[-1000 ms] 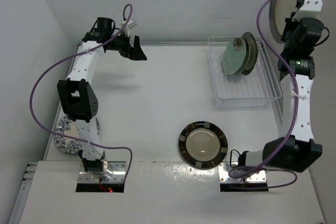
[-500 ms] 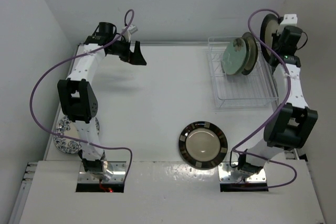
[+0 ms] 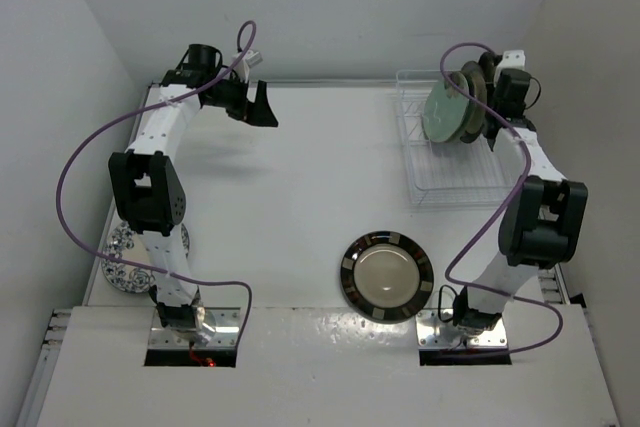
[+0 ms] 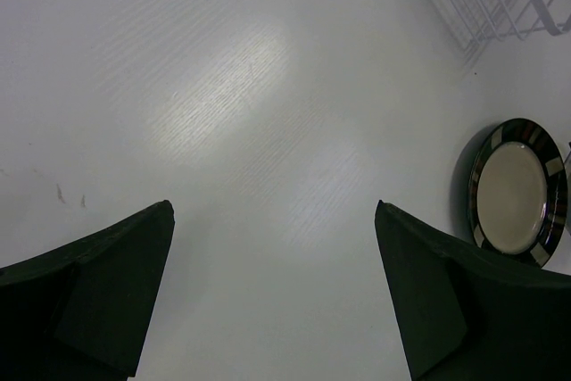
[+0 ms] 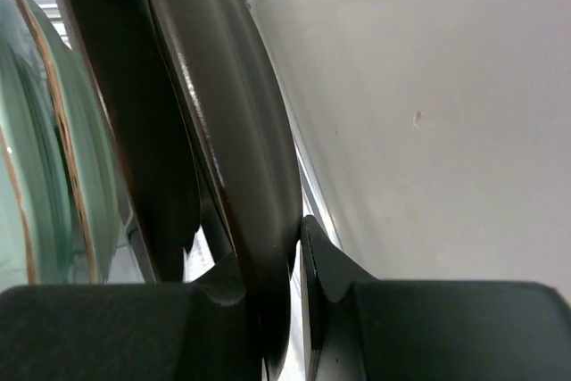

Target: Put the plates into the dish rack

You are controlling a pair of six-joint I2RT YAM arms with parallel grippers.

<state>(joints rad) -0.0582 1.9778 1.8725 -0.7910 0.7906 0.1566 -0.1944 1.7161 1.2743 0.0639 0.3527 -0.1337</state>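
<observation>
Two robot arms reach over a white table, seen from above. At about 2 o'clock on the table sits a white wire dish rack. A mint-green plate stands on edge at the rack's far end, its face turned toward 9 o'clock.

The right arm stretches to that same far end. The right gripper is clamped on the rim of a dark-rimmed plate, which is held upright on edge, one finger on each side of it. In the right wrist view a second dark plate stands just beside the held one, between it and the mint-green plate. The bottom edge of the held plate is hidden, so I cannot tell whether it rests among the prongs.

The left gripper hovers above the table at about 11 o'clock, well apart from the rack. Its fingers are spread wide with nothing between them, and only bare tabletop shows in the gap.

A black-banded plate with a cream centre lies flat on the table at about 5 o'clock, apart from the rack. A blue-floral plate lies at about 8 o'clock by the table's left edge, partly covered by the left arm.
</observation>
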